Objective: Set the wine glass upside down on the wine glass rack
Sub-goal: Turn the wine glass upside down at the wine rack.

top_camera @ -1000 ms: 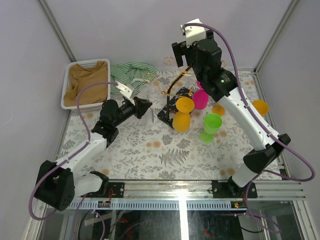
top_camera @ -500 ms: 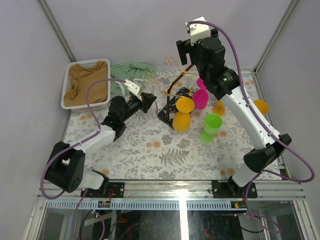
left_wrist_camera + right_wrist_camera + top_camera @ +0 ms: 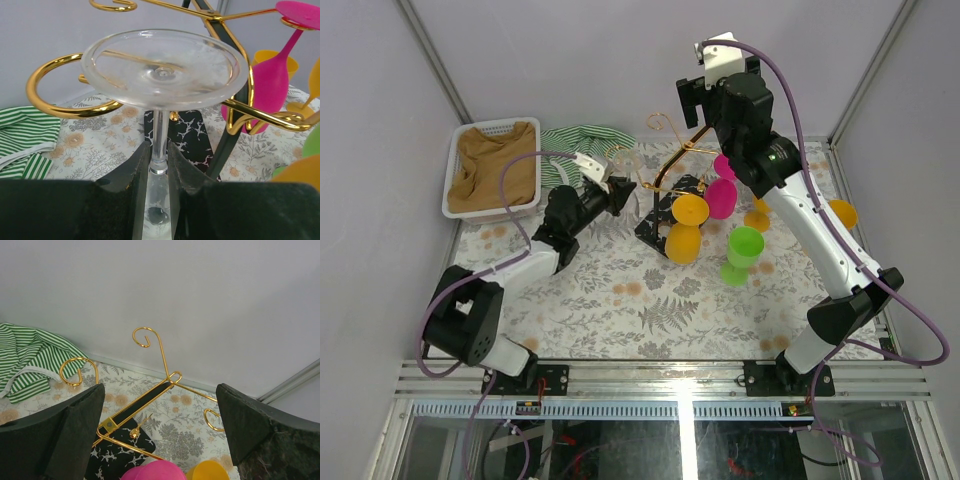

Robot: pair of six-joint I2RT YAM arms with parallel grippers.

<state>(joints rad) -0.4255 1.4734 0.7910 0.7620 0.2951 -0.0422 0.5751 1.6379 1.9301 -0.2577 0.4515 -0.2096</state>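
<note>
Reaching farther toward 1 o'clock than a second ago, the left end effector point(image 3: 160, 150) has brought the wine glass point(image 3: 165, 70) up beside the wine glass rack point(image 3: 139, 405); the right arm has barely shifted.

The left end effector is clenched on the clear stem. The glass is upside down, its foot on top and its bowl low between the fingers. In the left wrist view a curled gold hook point(image 3: 30, 85) sits at 9 o'clock of the foot, passing close under its rim; whether they touch I cannot tell. More gold arms cross behind the foot. At 3 o'clock a pink glass point(image 3: 270, 85) hangs upside down from the rack.

From the top view the held glass is at the rack's 9 o'clock, above the floral surface point(image 3: 650, 300). Two yellow glasses point(image 3: 688, 210) crowd the rack at its 4 to 5 o'clock. A green glass point(image 3: 744, 247) stands upright farther out at 4 o'clock.

The right end effector point(image 3: 160, 390) is released, its jaws wide apart and holding nothing. It hangs high over the rack at about 12 o'clock.

A green striped cloth point(image 3: 575, 140) lies at the surface's 11 o'clock. A white basket point(image 3: 448, 190) with a brown cloth point(image 3: 495, 165) sits at 10 o'clock.
</note>
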